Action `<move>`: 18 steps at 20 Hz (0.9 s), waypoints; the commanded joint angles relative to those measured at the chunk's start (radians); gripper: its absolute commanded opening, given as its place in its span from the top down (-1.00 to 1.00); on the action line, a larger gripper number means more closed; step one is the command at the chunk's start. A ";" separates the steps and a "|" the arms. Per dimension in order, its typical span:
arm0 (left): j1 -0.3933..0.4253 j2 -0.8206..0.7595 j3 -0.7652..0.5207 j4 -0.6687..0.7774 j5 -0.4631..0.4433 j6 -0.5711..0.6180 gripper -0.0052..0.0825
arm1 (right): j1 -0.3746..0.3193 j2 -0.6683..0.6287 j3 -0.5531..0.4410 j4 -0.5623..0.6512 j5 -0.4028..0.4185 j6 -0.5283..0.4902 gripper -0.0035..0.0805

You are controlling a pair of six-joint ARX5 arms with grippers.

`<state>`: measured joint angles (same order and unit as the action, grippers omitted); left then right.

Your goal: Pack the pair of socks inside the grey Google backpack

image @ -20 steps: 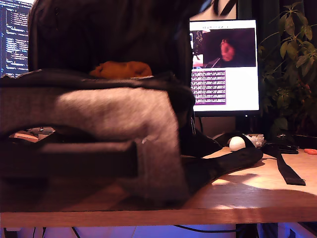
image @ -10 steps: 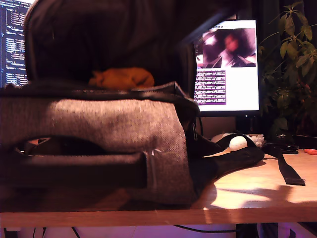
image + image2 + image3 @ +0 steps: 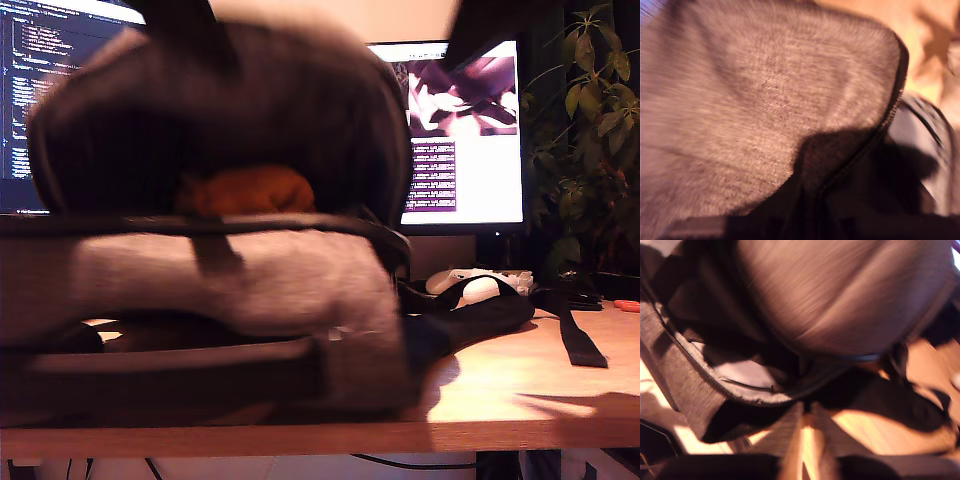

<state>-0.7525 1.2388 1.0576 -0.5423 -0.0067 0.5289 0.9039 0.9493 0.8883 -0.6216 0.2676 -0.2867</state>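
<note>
The grey Google backpack (image 3: 230, 280) fills the exterior view's left and middle, lying on the wooden table. Its dark-lined flap (image 3: 220, 110) arches low over the opening. The pair of socks (image 3: 248, 190), an orange bundle, shows inside under the flap. The first wrist view holds only blurred grey backpack fabric (image 3: 750, 110) and a zipper edge (image 3: 860, 150); no fingers show there. My second gripper (image 3: 805, 409) has its fingertips (image 3: 816, 421) drawn together at the backpack's rim (image 3: 755, 399), seemingly pinching it. Dark blurred arm shapes (image 3: 175, 15) hang above the flap.
Black straps (image 3: 575, 335) trail across the table (image 3: 520, 390) on the exterior view's right, beside a white mouse (image 3: 480, 290). Lit monitors (image 3: 465, 150) stand behind the backpack. A leafy plant (image 3: 585, 130) fills the exterior view's far right.
The flap has swung partly forward and down over the opening, leaving a wide gap where the socks show. The backpack body shifted slightly toward the exterior view's right.
</note>
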 commanded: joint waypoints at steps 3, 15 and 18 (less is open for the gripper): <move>0.005 0.051 0.011 0.008 0.030 -0.009 0.94 | -0.028 -0.021 0.004 -0.029 -0.003 0.011 0.94; 0.001 0.071 0.011 -0.140 0.191 -0.026 -0.22 | -0.049 -0.026 0.004 -0.029 -0.005 0.023 0.93; -0.018 0.052 0.014 -0.171 0.190 -0.059 -0.21 | -0.049 -0.026 0.004 -0.030 -0.005 0.026 0.93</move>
<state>-0.7605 1.3048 1.0588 -0.7158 0.1787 0.4774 0.8577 0.9264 0.8883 -0.6586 0.2676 -0.2653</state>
